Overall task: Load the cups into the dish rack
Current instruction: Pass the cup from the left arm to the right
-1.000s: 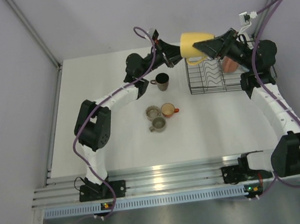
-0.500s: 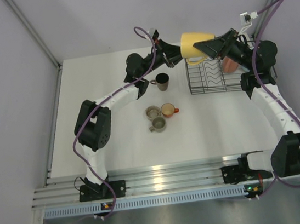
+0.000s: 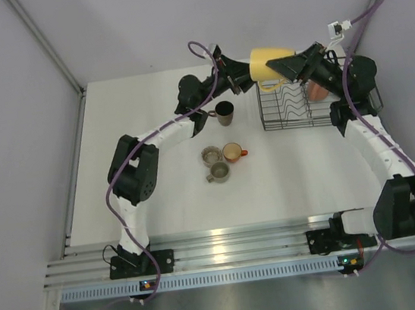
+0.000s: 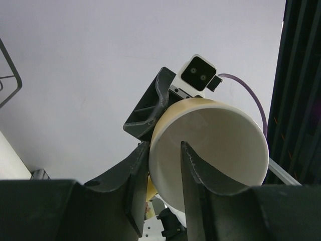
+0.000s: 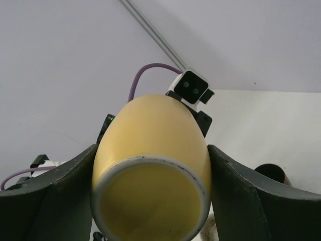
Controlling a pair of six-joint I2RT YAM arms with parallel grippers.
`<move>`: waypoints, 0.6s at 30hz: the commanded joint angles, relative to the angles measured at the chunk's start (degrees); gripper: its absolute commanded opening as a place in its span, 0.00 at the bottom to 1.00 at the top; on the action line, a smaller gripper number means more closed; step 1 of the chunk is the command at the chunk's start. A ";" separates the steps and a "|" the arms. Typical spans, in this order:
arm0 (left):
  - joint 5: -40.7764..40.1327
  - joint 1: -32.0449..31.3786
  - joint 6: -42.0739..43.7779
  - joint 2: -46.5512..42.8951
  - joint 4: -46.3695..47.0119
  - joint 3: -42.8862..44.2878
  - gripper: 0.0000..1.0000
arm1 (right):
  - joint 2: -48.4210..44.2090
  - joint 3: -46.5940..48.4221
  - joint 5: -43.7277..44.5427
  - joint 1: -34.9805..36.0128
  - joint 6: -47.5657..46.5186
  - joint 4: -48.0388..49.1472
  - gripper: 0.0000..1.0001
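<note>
A yellow cup (image 3: 262,61) hangs on its side above the dish rack's (image 3: 299,123) far-left corner. My right gripper (image 3: 272,67) is shut on the yellow cup's (image 5: 155,140) body, a finger (image 5: 75,186) on each flank in the right wrist view (image 5: 151,150). My left gripper (image 3: 247,81) straddles the rim, one finger (image 4: 193,170) inside the yellow cup (image 4: 220,145) and one outside; its jaws (image 4: 164,146) stand parted wider than the wall. A pink cup (image 3: 316,91) sits in the rack. On the table stand a dark brown cup (image 3: 224,112), an orange cup (image 3: 232,152) and two grey-olive cups (image 3: 210,154) (image 3: 219,171).
The rack stands at the table's far right, close to the right wall. The dark brown cup (image 5: 271,173) lies just below my left arm. An aluminium rail (image 3: 227,244) runs along the near edge by both arm bases.
My left gripper's jaws have parted from the yellow cup's rim. Both arms shifted only slightly; the cup stays in the right gripper.
</note>
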 commanded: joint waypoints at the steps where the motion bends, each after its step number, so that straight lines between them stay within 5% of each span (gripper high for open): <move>1: 0.91 -1.09 -2.69 -1.74 13.03 2.96 0.36 | 2.13 1.15 3.01 -1.21 -3.41 -0.75 0.00; 18: 1.70 0.75 -2.25 2.92 12.86 4.54 0.37 | 7.23 3.70 3.89 -4.28 -1.74 3.21 0.00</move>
